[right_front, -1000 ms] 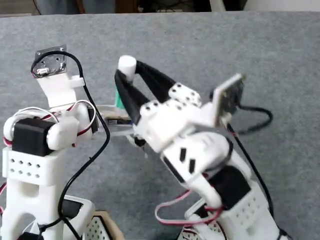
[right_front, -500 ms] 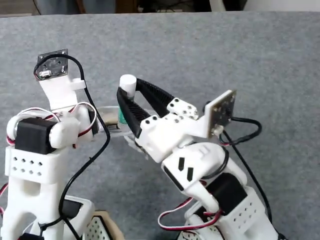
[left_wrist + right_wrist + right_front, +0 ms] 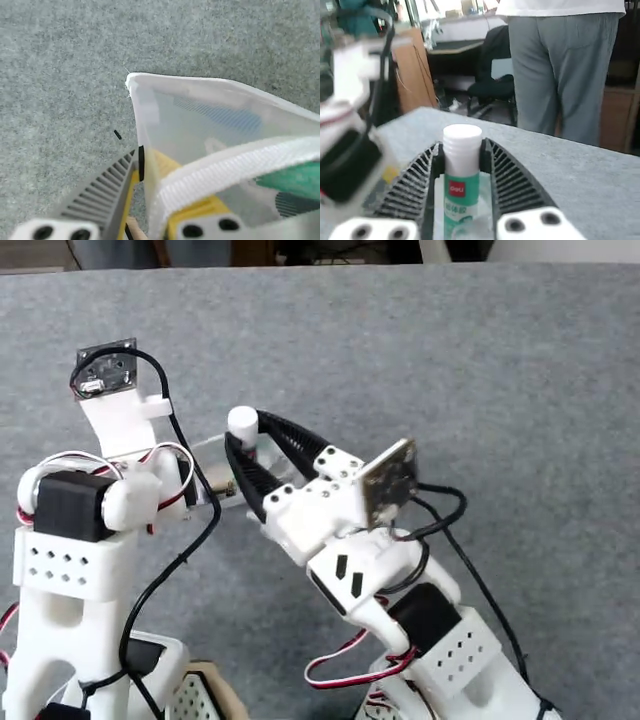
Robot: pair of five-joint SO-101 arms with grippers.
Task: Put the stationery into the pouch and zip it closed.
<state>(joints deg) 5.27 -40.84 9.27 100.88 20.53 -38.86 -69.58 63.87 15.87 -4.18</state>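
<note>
1. Glue stick (image 3: 462,170) sits clamped between the right claw's (image 3: 462,145) fingers, just beside the pouch (image 3: 200,120).
2. Left claw (image 3: 150,190) pinches the pouch's rim.
3. The stick should go in bottom-first, released only once inside.

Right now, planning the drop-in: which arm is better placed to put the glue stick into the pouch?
Right. The right gripper clamps the glue stick close to the pouch; the left gripper is shut on the pouch's edge.
</note>
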